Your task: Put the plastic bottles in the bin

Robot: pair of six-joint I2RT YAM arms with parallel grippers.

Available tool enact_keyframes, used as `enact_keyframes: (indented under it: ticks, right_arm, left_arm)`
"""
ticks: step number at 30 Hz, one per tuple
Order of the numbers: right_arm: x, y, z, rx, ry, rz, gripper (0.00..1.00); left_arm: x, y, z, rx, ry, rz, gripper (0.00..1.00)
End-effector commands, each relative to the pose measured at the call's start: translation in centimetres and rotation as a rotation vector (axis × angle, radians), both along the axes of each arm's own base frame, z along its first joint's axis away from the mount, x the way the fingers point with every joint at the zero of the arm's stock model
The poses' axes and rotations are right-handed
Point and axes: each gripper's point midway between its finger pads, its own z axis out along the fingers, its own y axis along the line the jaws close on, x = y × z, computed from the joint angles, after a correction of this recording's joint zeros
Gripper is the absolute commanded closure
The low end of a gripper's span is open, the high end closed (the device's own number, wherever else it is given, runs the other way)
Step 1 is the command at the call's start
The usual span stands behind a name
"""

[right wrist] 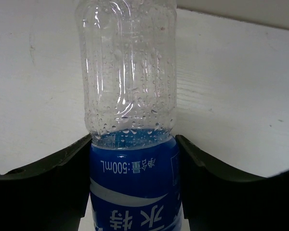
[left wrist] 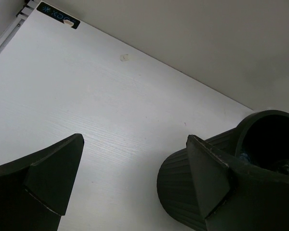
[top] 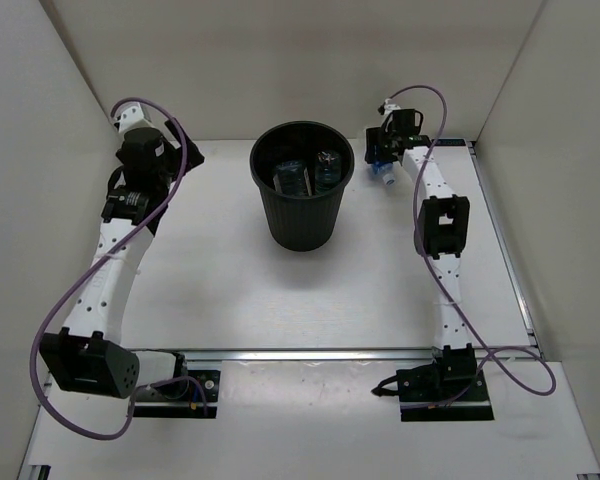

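Observation:
The black round bin point(top: 302, 215) stands at the middle back of the table. Two clear plastic bottles point(top: 292, 178) point(top: 327, 168) lie inside it; their labels are too dark to tell apart. My right gripper point(top: 382, 160) is right of the bin near the back wall, shut on the blue-labelled bottle point(top: 385, 176). In the right wrist view its fingers point(right wrist: 62, 178) press both sides of the blue label point(right wrist: 130, 183), and the clear end points away. My left gripper point(top: 185, 157) is left of the bin, open and empty point(left wrist: 135, 163); the bin's ribbed wall point(left wrist: 180, 192) shows beside its right finger.
White walls close the table at the back and on both sides. A metal rail point(top: 500, 240) runs along the table's right edge. A black sticker point(left wrist: 61, 17) sits at the table's far left corner in the left wrist view.

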Motion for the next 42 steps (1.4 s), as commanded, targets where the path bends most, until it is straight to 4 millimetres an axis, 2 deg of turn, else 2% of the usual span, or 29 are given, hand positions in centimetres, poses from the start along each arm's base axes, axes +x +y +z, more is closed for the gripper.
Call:
enact_keyframes:
  ticks: [1, 2, 3, 4, 5, 6, 8, 9, 10, 11, 13, 14, 16, 17, 19, 20, 21, 22, 24, 26, 28, 30, 31, 32, 36, 40, 42]
  right_arm:
    - [0.3, -0.4, 9.5, -0.008, -0.150, 0.010, 0.47]
    - [0.0, -0.1, 13.1, 0.018, -0.205, 0.015, 0.47]
    - [-0.2, -0.7, 14.2, 0.058, -0.212, 0.021, 0.47]
    - [-1.0, -0.5, 17.7, 0.113, -0.256, 0.062, 0.48]
    - [-2.0, -0.5, 21.0, 0.162, -0.293, 0.069, 0.48]
    - [-2.9, -0.3, 22.5, 0.214, -0.302, 0.101, 0.48]
    - [-5.7, 0.5, 28.3, 0.263, -0.378, 0.168, 0.47]
    - [-6.7, 1.6, 29.0, 0.281, -0.372, 0.203, 0.47]
    - [-8.0, 1.9, 31.4, 0.288, -0.408, 0.226, 0.47]
    - [-9.2, 2.4, 32.9, 0.295, -0.424, 0.248, 0.47]
    - [-11.3, 5.3, 34.7, 0.320, -0.439, 0.325, 0.47]
    - [-12.9, 6.5, 36.6, 0.335, -0.471, 0.382, 0.46]
    - [-15.1, 10.3, 38.0, 0.392, -0.477, 0.481, 0.47]
    - [-15.6, 11.4, 38.6, 0.422, -0.483, 0.508, 0.46]
    - [-16.7, 15.1, 39.2, 0.476, -0.486, 0.562, 0.46]
    - [-17.0, 17.2, 38.9, 0.490, -0.478, 0.588, 0.46]
    - [-16.4, 18.0, 38.7, 0.506, -0.482, 0.574, 0.46]
    - [-16.9, 19.6, 38.6, 0.520, -0.478, 0.596, 0.46]
    - [-16.3, 22.3, 37.3, 0.556, -0.458, 0.608, 0.46]
    - [-16.8, 24.3, 37.6, 0.574, -0.465, 0.617, 0.45]
    - [-16.7, 25.4, 35.5, 0.594, -0.403, 0.618, 0.45]
    - [-18.5, 26.1, 33.4, 0.686, -0.293, 0.685, 0.43]
    - [-18.8, 26.1, 33.6, 0.689, -0.293, 0.697, 0.43]
    - [-18.9, 26.3, 32.7, 0.692, -0.265, 0.697, 0.43]
    - [-20.1, 26.8, 31.6, 0.695, -0.219, 0.731, 0.40]
    - [-20.8, 26.5, 31.0, 0.677, -0.198, 0.709, 0.27]
    - [-21.6, 26.5, 31.1, 0.672, -0.197, 0.725, 0.09]
  left_arm:
    - [-1.1, -0.4, 1.4, -0.020, -0.033, -0.035, 0.02]
    - [-1.1, -0.8, 1.2, -0.022, -0.023, -0.053, 0.01]
    - [-1.2, -1.1, 0.5, -0.021, 0.004, -0.070, 0.01]
    - [-1.2, -1.4, -0.3, -0.018, 0.031, -0.081, 0.01]
    - [-1.3, -2.0, -0.8, -0.027, 0.043, -0.098, 0.01]
    - [-1.4, -2.1, -1.6, -0.031, 0.065, -0.102, 0.01]
    - [-1.7, -2.7, -3.3, -0.063, 0.103, -0.134, 0.01]
    - [-1.9, -3.5, -3.9, -0.091, 0.118, -0.166, 0.02]
    - [-2.1, -3.6, -5.0, -0.098, 0.141, -0.172, 0.02]
    - [-2.4, -4.2, -5.8, -0.102, 0.163, -0.191, 0.02]
    - [-2.7, -4.5, -7.3, -0.083, 0.210, -0.195, 0.01]
    - [-3.0, -4.6, -7.5, -0.078, 0.220, -0.197, 0.01]
    - [-3.0, -4.2, -8.0, -0.089, 0.232, -0.189, 0.02]
    - [-3.3, -4.2, -8.4, -0.094, 0.243, -0.189, 0.02]
    - [-3.3, -4.1, -8.2, -0.107, 0.224, -0.189, 0.01]
    - [-3.4, -4.4, -8.0, -0.109, 0.216, -0.202, 0.01]
    - [-3.6, -4.6, -8.0, -0.109, 0.215, -0.208, 0.02]
    - [-3.6, -4.6, -8.2, -0.105, 0.224, -0.209, 0.02]
    - [-3.9, -4.6, -8.3, -0.093, 0.236, -0.211, 0.02]
    - [-4.4, -4.6, -8.0, -0.098, 0.234, -0.214, 0.02]
    - [-4.6, -4.1, -7.8, -0.104, 0.228, -0.193, 0.01]
    - [-5.4, -3.5, -7.7, -0.087, 0.223, -0.169, 0.01]
    - [-5.4, -3.4, -7.9, -0.085, 0.227, -0.169, 0.01]
    - [-5.6, -3.2, -7.9, -0.083, 0.227, -0.161, 0.01]
    - [-5.8, -3.2, -8.1, -0.087, 0.228, -0.164, 0.01]
    - [-5.6, -3.3, -8.4, -0.094, 0.232, -0.168, 0.01]
    - [-5.6, -3.8, -8.6, -0.103, 0.225, -0.183, 0.02]
